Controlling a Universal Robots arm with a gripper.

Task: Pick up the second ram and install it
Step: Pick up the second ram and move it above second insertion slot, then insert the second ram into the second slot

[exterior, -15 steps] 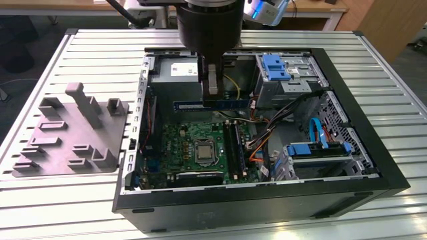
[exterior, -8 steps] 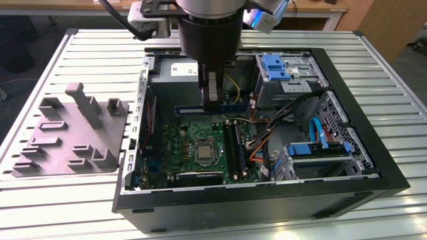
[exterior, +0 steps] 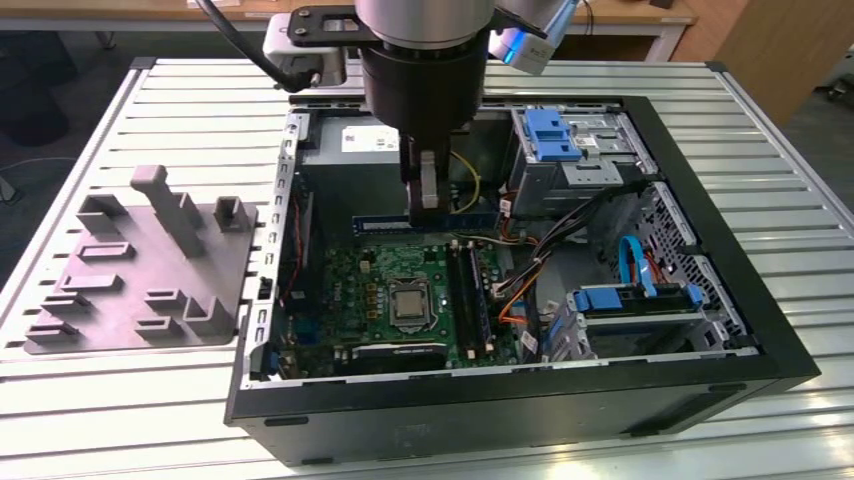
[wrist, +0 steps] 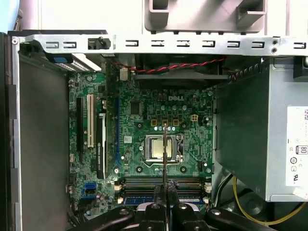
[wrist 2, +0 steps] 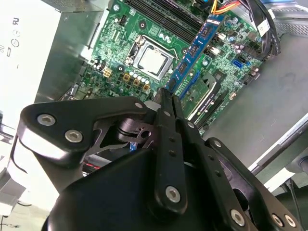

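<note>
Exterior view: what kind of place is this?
Probably a robotics lab bench: an opened computer case lies on a slatted metal table, and robot fingers hold the second ram over its motherboard.

Ram [wrist 2: 197, 45]: blue strip with a row of black chips along it.
Board [wrist: 144, 115]: green, fine pale traces; silver square socket [wrist: 160, 148]; black slots and one white slot [wrist: 89, 120].
Case [exterior: 534, 400]: black outside, bare grey metal inside.
PSU [wrist: 250, 134]: dull grey, white label.
Brackets [exterior: 550, 135]: bright blue.
Yellow cable [wrist: 235, 192]; red-and-black twisted pair [wrist: 192, 66]; orange wires [exterior: 511, 300].
Fingers [wrist 2: 168, 144]: matte black, silver screw heads.
Tabletop [exterior: 134, 400]: silver-grey, ribbed in parallel slats.
Holder [exterior: 134, 270]: flat mid-grey, no pattern.
</note>
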